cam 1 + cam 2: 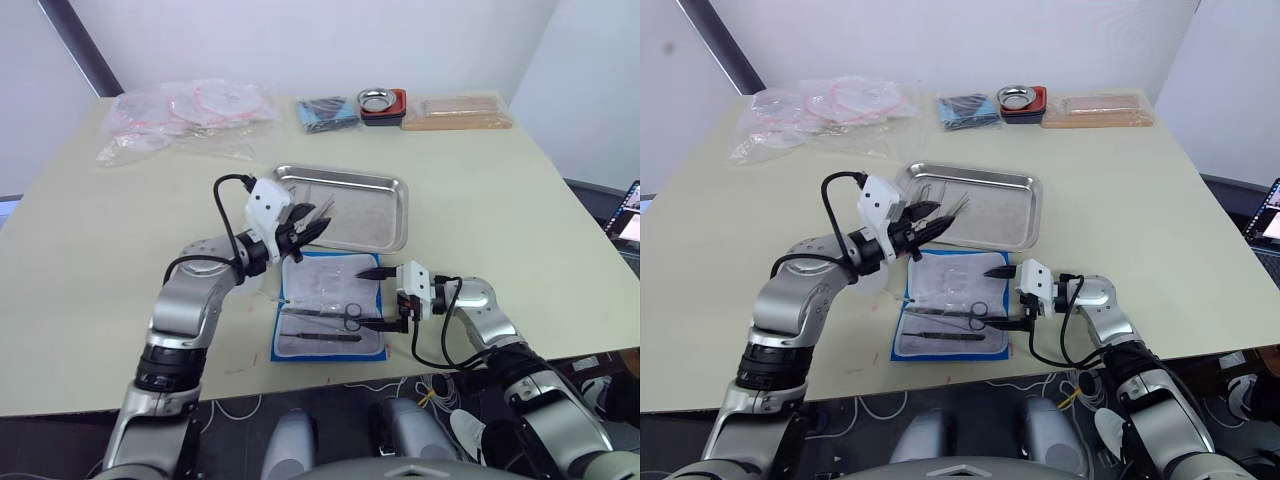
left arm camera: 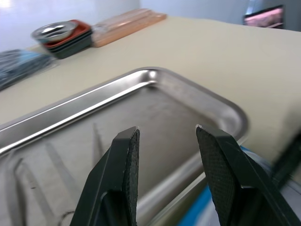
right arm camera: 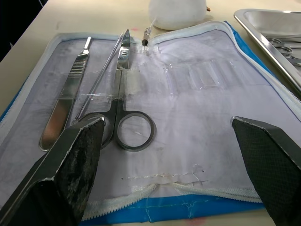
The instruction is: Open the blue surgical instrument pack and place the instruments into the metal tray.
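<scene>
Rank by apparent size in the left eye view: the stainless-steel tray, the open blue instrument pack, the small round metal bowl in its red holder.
1. Rectangular stainless-steel tray
2. Open blue instrument pack, nearly as large
3. Small round metal bowl in its red holder, farthest away

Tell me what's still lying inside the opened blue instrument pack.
On the blue surgical instrument pack's grey-white lining lie ring-handled scissors, a flat scalpel-like handle and a thin probe. Whether anything sits under the lining cannot be seen.

The blue pack (image 1: pixel 330 318) lies open before me, scissors (image 3: pixel 126 106) and a scalpel (image 3: pixel 66 101) in its lining; other instruments (image 1: pixel 940 205) lie in the tray (image 1: pixel 385 215) behind.
</scene>
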